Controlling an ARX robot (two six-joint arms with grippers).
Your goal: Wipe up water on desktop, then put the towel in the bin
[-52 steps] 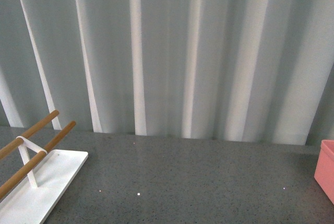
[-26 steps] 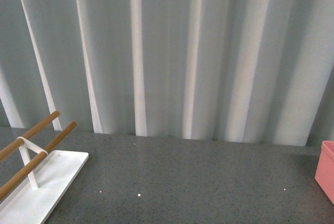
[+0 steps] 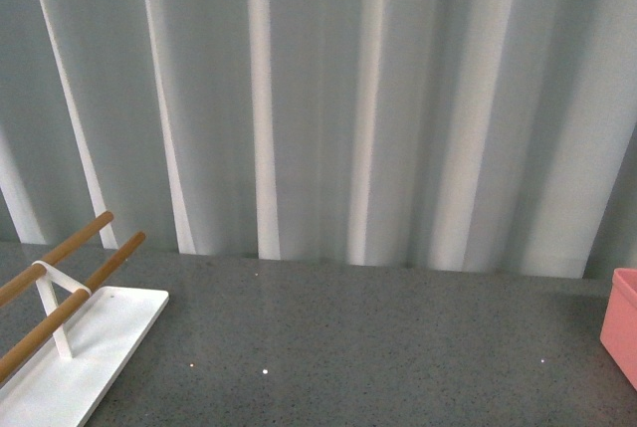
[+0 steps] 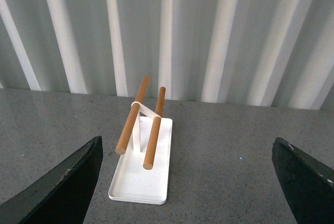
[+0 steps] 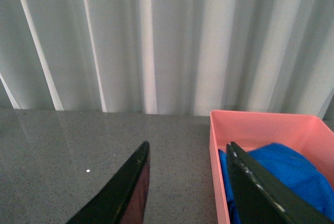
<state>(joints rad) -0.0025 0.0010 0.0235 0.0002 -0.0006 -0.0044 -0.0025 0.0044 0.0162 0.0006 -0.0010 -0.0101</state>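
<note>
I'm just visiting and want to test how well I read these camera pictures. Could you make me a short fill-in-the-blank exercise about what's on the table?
1. The bright blue microfibre towel lies inside the salmon-pink plastic ____.
2. The flat white tray carries two round bars made of ____.
3. Both the left gripper and the right gripper have their jaws ____.
4. The dark grey speckled desktop meets a pale ribbed ____ behind it.

Missing words: bin; wood; open; curtain

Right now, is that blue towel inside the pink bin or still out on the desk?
Inside. The right wrist view shows the towel bunched up within the bin walls.
</note>
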